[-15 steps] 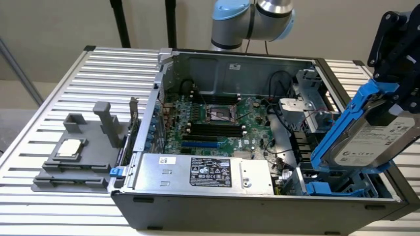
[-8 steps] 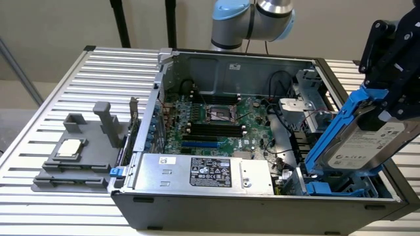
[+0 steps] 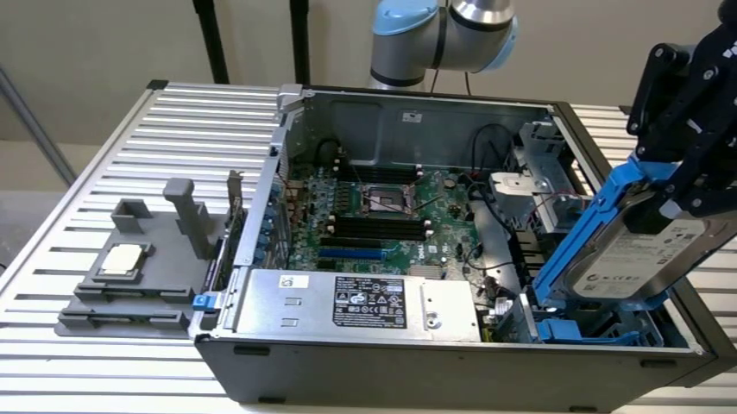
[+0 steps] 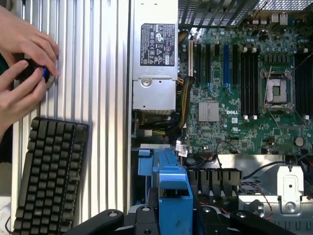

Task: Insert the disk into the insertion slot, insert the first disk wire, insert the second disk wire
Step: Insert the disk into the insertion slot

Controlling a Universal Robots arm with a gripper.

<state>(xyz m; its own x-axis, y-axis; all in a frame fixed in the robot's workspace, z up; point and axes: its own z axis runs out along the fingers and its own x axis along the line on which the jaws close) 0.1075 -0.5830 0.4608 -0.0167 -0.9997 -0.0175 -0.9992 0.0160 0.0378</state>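
Here the claw grips the disk, tilted above the insertion slot inside the case.

"DELL" on motherboard

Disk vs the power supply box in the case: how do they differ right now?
Pose: the disk is tilted steeply on edge, held in the gripper; the power supply box lies flat, mounted inside the case.
Look: the disk has a white label and a bright blue carrier frame; the power supply box has a mainly black label and no frame.
Size: the power supply box looks bulkier.
Shared: both silver-grey metal with printed labels.
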